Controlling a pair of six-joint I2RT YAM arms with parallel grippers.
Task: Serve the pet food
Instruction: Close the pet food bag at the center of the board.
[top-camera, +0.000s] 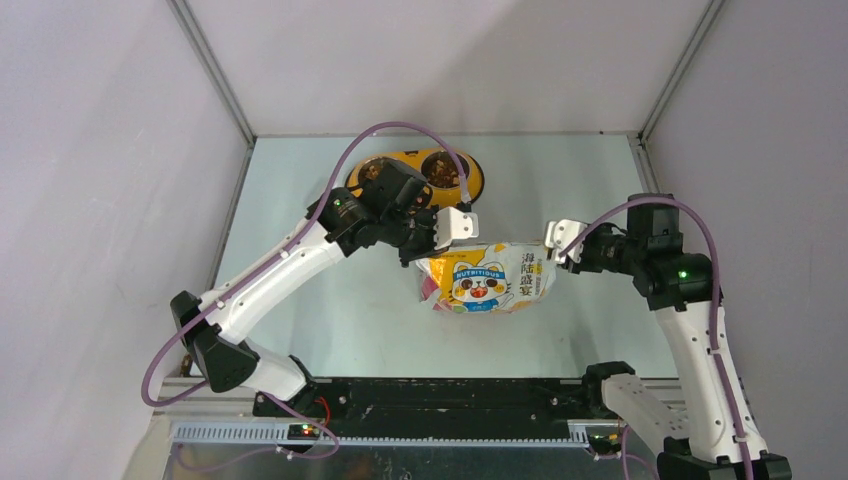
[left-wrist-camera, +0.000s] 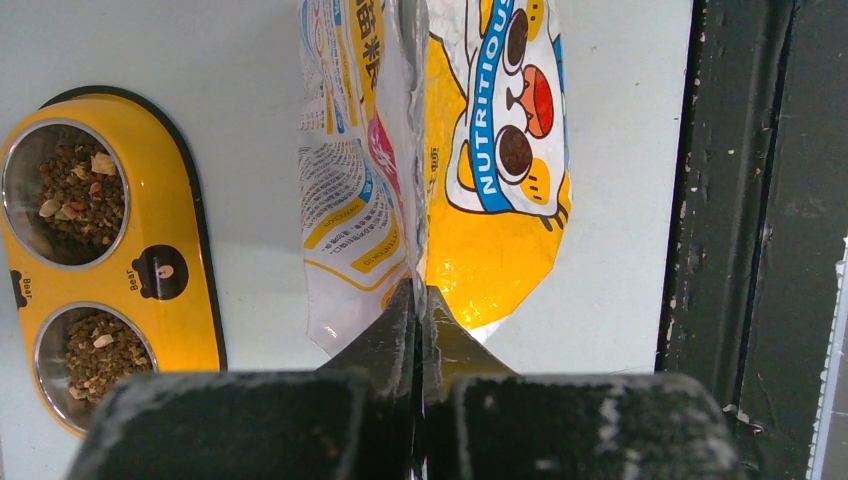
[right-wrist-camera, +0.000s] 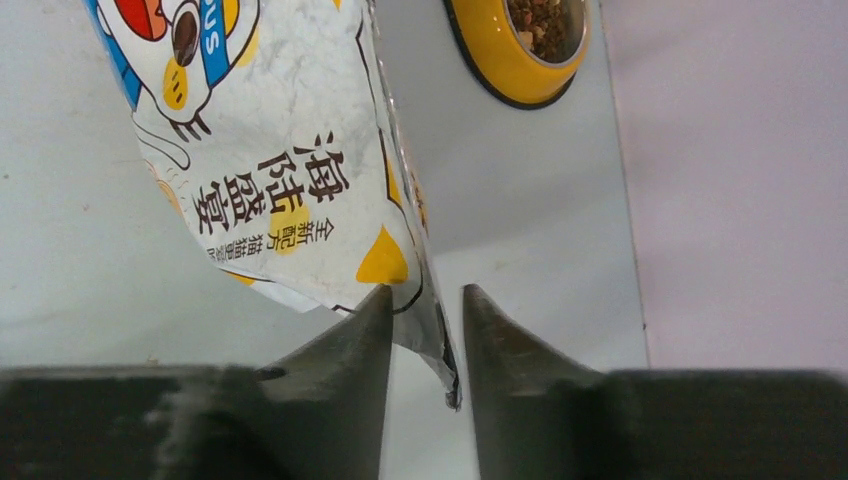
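While the left pincer (left-wrist-camera: 418, 300) pinches shut on the bag's (top-camera: 490, 278) edge, the right pincer (right-wrist-camera: 425, 300) gapes around its 3 o'clock corner, holding nothing. Kibble (left-wrist-camera: 80, 195) sits in both cups of the bowl (left-wrist-camera: 190, 330), 11 o'clock from the bag. Serving looks done, so release gently next.

Bright, even diffuse light; shadows soft. Sheen on crinkled foil bag (left-wrist-camera: 350, 200). Wrist views: close-up fingers (right-wrist-camera: 345, 350) soft-focus, bottom dark. Top view sharp.

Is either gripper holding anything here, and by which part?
The left gripper is shut on an edge of the food bag. The right gripper is open, its fingers straddling another edge without clamping it.
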